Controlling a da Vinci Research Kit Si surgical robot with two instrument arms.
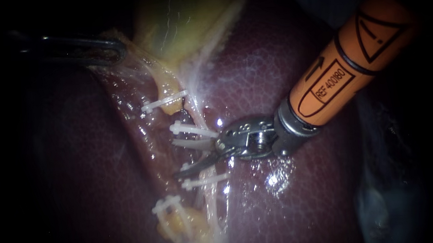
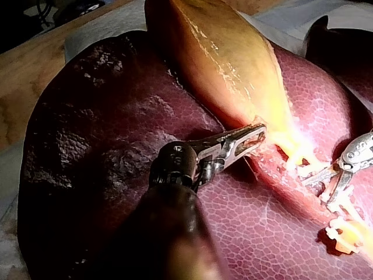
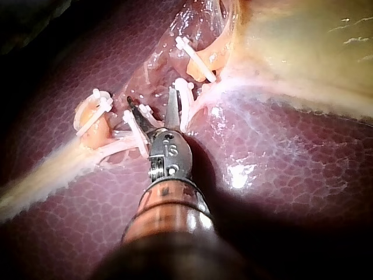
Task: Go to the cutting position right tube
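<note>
So the right instrument (image 1: 186,159) comes in over the liver (image 1: 253,61) with its tool open, one blade on either side of the right tube (image 1: 211,199), in the stretch between two white clips (image 1: 192,130). Can't tell if the blades are actually touching it. The left instrument (image 2: 256,138) has its tool clamped on the narrow end of the gallbladder (image 2: 233,64).

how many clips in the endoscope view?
6: topmost clip; one above the right instrument's open jaws; a small one between them; one just below; two lowest. More may be hidden.
</note>
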